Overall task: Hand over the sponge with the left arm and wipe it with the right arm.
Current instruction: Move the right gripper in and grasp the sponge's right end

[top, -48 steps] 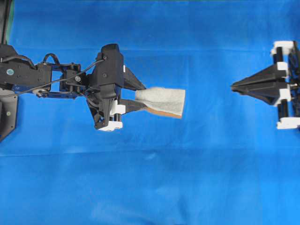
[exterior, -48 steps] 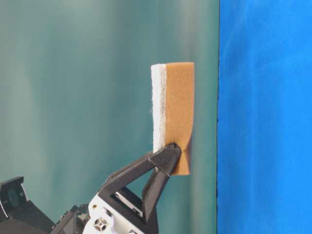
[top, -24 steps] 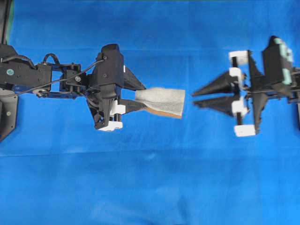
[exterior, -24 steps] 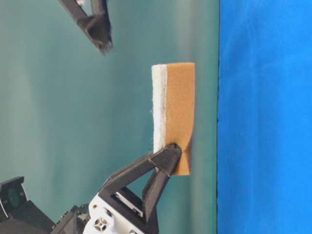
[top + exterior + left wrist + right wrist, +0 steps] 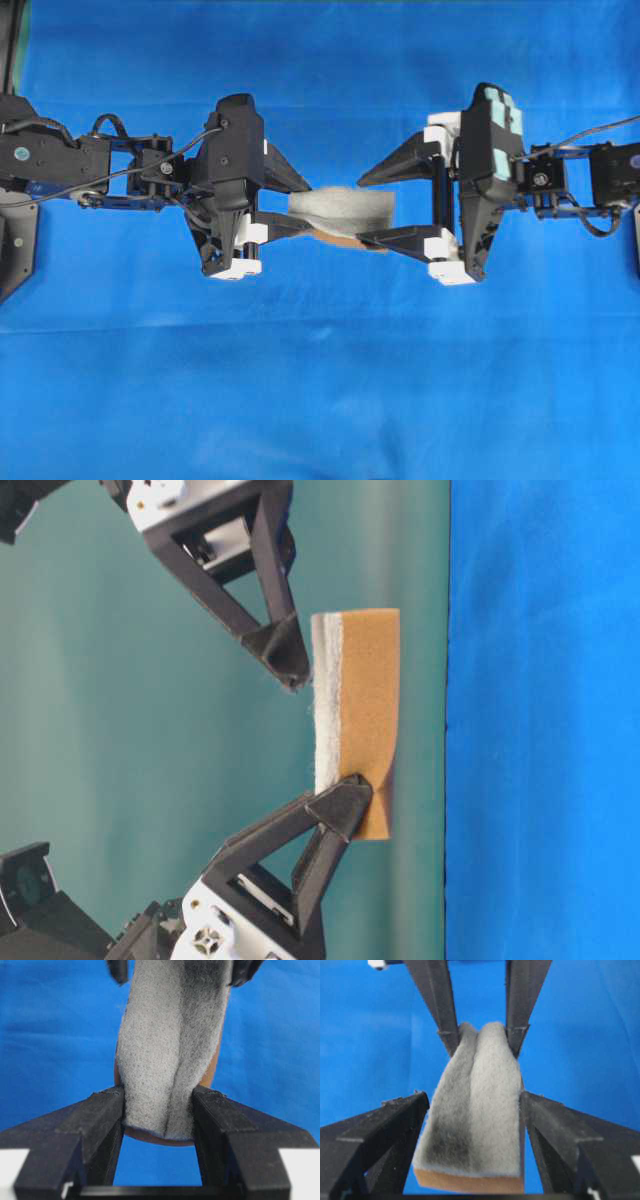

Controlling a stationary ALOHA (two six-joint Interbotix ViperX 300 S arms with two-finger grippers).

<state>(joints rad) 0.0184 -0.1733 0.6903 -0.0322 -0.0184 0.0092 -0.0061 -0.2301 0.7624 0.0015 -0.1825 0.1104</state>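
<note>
A: Above a blue cloth (image 5: 320, 400), the left gripper (image 5: 290, 205) is clamped on one end of the sponge (image 5: 345, 210), held in mid-air. The right gripper (image 5: 375, 208) straddles the far end, jaws apart, not yet squeezing.

B: The risk: if the left lets go before the right closes, the sponge likely drops; a shallow bite on soft foam could slip.

A: The right wrist view shows no clear gap beside the right-hand finger. The table-level view shows the orange backing (image 5: 368, 720) and one fingertip at the fuzzy face.
</note>
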